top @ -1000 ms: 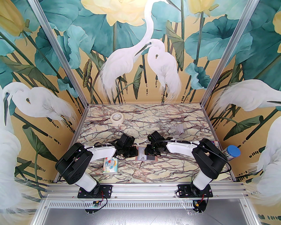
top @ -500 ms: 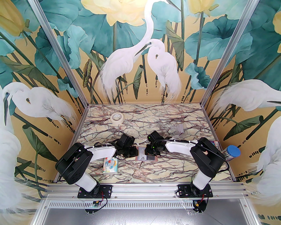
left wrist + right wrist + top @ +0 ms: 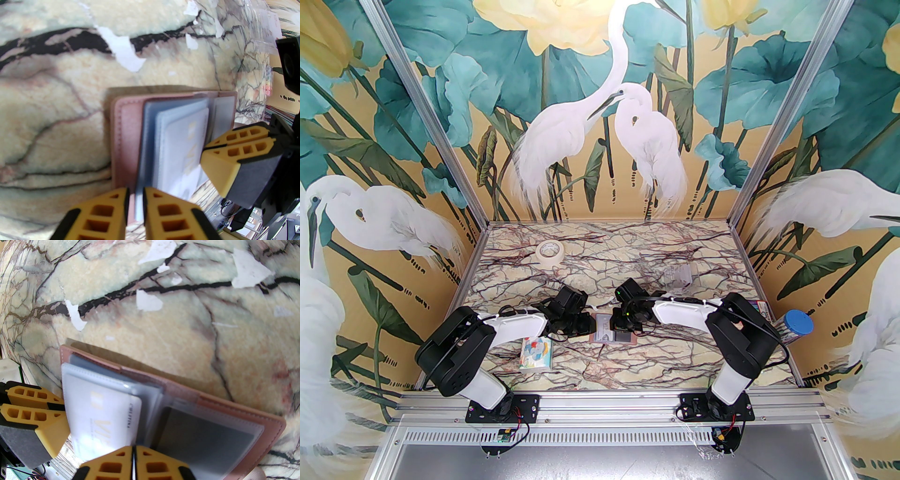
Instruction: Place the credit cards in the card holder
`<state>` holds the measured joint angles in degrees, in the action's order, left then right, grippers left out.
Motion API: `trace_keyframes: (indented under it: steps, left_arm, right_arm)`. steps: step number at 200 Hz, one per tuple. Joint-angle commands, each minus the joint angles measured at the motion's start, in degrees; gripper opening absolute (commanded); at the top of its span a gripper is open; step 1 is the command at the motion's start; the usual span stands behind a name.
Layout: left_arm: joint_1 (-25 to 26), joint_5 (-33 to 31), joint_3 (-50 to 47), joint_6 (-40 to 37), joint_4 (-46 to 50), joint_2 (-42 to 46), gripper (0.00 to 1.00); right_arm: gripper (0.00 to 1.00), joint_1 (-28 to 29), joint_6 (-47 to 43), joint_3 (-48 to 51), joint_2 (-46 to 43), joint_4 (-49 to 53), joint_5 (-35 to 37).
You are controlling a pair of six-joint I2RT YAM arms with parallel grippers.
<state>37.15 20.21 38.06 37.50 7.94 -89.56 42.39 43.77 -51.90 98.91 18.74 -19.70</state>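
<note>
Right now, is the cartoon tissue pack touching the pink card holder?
Apart. The top external view shows a strip of bare marble table between the tissue pack and the card holder, which lies open farther right.

Card holder (image 3: 124,140): dusty-pink leather-like skin, matt, stitched along the edge. Inner sleeves (image 3: 77,378): frosted translucent plastic, soft sheen. White card (image 3: 103,413): smooth plastic, gold metallic lettering. Dark card (image 3: 206,427): dull behind its sleeve. Table (image 3: 164,338): marble-print film, matt, flaked to white in patches. Left gripper (image 3: 136,191) fingers (image 3: 168,211): yellow moulded plastic, matt. Frame rail (image 3: 600,405): brushed aluminium. Tape roll (image 3: 549,253): cream paper, matt.
</note>
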Motion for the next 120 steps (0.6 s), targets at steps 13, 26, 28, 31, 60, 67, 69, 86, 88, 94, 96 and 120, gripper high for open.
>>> trace_keyframes:
  steps: [13, 26, 28, 31, 60, 67, 69, 86, 88, 94, 96, 120]
  left_arm:
    - [0.2, -4.1, -1.5, 0.3, 4.1, 2.0, 0.2]
    - [0.2, -4.3, -1.5, 0.4, 4.2, 2.7, 0.21]
    - [0.3, -4.3, -1.5, 0.5, 4.3, 2.8, 0.21]
    - [0.2, -4.3, -1.4, 0.5, 4.3, 2.9, 0.21]
    - [0.3, -4.4, -1.6, 0.8, 4.4, 4.2, 0.22]
    - [0.2, -4.3, -1.7, 0.8, 4.3, 4.6, 0.22]
    - [0.2, -4.3, -1.8, 0.8, 4.1, 4.7, 0.22]
    - [0.3, -2.9, -2.5, 1.2, 2.2, 5.9, 0.25]
    - [0.2, -2.7, -2.7, 1.2, 2.0, 5.9, 0.25]
    - [0.2, -2.1, -2.9, 1.3, 1.2, 6.5, 0.27]
    - [0.2, -1.9, -3.0, 1.3, 0.8, 6.7, 0.28]
    - [0.2, 0.2, -3.9, 1.8, -2.6, 8.3, 0.37]
  right_arm:
    - [0.09, 0.4, 0.4, -1.0, 1.5, 1.3, 0.7]
    - [0.09, 0.5, 0.4, -1.1, 1.5, 1.3, 0.7]
    - [0.09, 0.4, 0.4, -1.0, 1.5, 1.4, 0.7]
    - [0.09, 0.4, 0.4, -1.0, 1.5, 1.3, 0.8]
    - [0.09, 0.4, 0.4, -1.1, 1.6, 1.3, 0.6]
    - [0.09, 0.4, 0.4, -1.1, 1.6, 1.4, 0.6]
    - [0.09, 0.4, 0.4, -1.1, 1.6, 1.4, 0.6]
    - [0.09, 0.4, 0.3, -1.1, 1.8, 1.4, 0.7]
    - [0.09, 0.4, 0.4, -1.2, 1.8, 1.4, 0.6]
    - [0.09, 0.4, 0.3, -1.2, 1.8, 1.4, 0.7]
    - [0.09, 0.4, 0.3, -1.2, 1.8, 1.4, 0.6]
    - [0.09, 0.4, 0.3, -1.3, 2.0, 1.6, 0.5]
